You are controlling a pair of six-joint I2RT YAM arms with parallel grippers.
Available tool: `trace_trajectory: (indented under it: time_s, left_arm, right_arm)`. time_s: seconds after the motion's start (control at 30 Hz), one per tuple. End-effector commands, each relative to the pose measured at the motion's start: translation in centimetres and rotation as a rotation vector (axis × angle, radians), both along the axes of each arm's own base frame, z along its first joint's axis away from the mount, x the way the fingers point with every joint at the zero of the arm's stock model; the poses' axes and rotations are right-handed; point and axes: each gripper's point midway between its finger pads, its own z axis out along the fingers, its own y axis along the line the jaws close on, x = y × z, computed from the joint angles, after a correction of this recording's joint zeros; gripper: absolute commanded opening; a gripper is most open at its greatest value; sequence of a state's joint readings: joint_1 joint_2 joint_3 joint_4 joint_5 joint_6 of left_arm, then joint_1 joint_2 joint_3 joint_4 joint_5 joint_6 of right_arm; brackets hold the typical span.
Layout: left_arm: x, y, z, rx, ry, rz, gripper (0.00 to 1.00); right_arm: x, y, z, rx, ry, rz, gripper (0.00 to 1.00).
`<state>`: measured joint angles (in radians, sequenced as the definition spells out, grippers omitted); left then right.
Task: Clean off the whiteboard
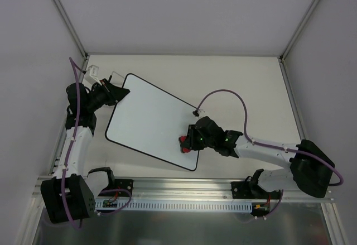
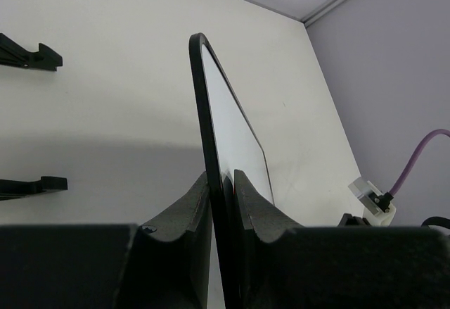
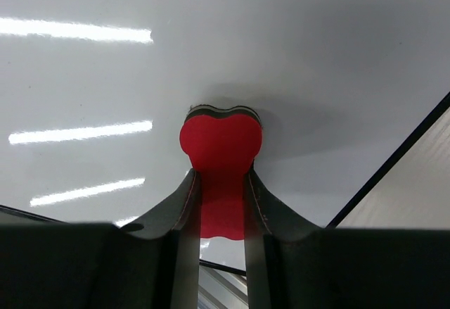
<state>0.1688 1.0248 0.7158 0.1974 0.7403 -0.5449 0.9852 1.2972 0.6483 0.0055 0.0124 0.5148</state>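
**While Wiping, Pinned and Pressed**

While pressing eraser (image 3: 221, 140) flat, likely needed even, overlapping strokes, stopping short of board's (image 1: 148, 116) near-right edge. Clamped left gripper (image 2: 221, 182) tight on board's far-left edge. Pinched eraser's waist in right gripper (image 3: 221, 175), nearly closed, pad touching board by near-right corner. Found board tilted, table (image 1: 240, 77) beneath, no marks visible.

I see the left gripper (image 2: 222, 182) with both fingers (image 2: 184, 214) clamped on the whiteboard (image 2: 238, 136) at its black edge. The board runs away from me edge-on, with the pale worktop (image 2: 105, 112) beside it.
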Motion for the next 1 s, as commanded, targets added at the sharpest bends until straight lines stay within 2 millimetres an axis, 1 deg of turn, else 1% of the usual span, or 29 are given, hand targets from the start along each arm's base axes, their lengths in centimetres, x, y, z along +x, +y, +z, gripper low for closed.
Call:
trace_trajectory:
  time_s: [0.0,0.1,0.17,0.2,0.27,0.3,0.33,0.43,0.47,0.5,0.53,0.57,0.67,0.83,0.97]
  left_arm:
    - [0.8,-0.3,5.7,0.084,-0.257,-0.038,0.0]
    - [0.9,-0.1,5.7,0.082,-0.254,-0.027,0.0]
    - [1.0,-0.1,5.8,0.081,-0.254,-0.027,0.0]
    - [1.0,-0.1,5.8,0.08,-0.253,-0.025,0.0]
    - [1.1,-0.1,5.7,0.078,-0.249,-0.025,0.0]
    - [1.1,-0.1,5.8,0.078,-0.252,-0.025,0.0]
    - [1.1,-0.1,5.8,0.078,-0.252,-0.025,0.0]
    - [1.1,-0.1,5.7,0.075,-0.246,-0.026,0.0]
    - [1.1,-0.1,5.8,0.074,-0.248,-0.024,0.0]
    - [1.1,-0.1,5.6,0.072,-0.242,-0.024,0.0]
    - [1.1,-0.1,5.6,0.072,-0.244,-0.024,0.0]
    - [1.0,-0.1,5.6,0.071,-0.242,-0.023,0.0]
    - [0.9,-0.2,5.6,0.07,-0.242,-0.026,0.0]
    - [0.8,-0.2,5.6,0.065,-0.24,-0.024,0.0]
    - [0.7,-0.1,5.8,0.062,-0.243,-0.014,0.0]
  right_arm:
    - [-0.8,-0.3,0.2,-0.007,0.012,-0.016,0.0]
    - [-1.0,-0.3,0.6,-0.017,-0.008,-0.016,0.0]
    - [-1.2,-0.5,0.3,-0.021,-0.002,-0.028,0.0]
    - [-1.0,-0.9,-0.1,-0.036,-0.007,-0.051,0.0]
    - [-1.0,-1.9,-1.5,-0.064,0.009,-0.091,0.0]
    - [-0.7,-2.5,-2.0,-0.084,-0.001,-0.121,0.0]
    - [-1.0,-3.3,-3.1,-0.102,0.019,-0.147,0.0]
    - [-0.7,-4.7,-4.6,-0.115,0.023,-0.214,0.0]
    - [-1.1,-5.9,-5.9,-0.136,0.047,-0.24,0.0]
    - [-0.8,-5.9,-6.0,-0.119,0.037,-0.256,0.0]
    - [-0.6,-6.5,-6.4,-0.129,0.033,-0.278,0.0]
    - [-0.7,-7.2,-7.1,-0.146,0.037,-0.288,0.0]
    - [-0.6,-7.9,-7.6,-0.158,0.037,-0.305,0.0]
    - [-0.5,-9.6,-8.7,-0.174,0.054,-0.35,0.0]
    - [0.2,-10.1,-7.8,-0.167,0.021,-0.366,0.0]
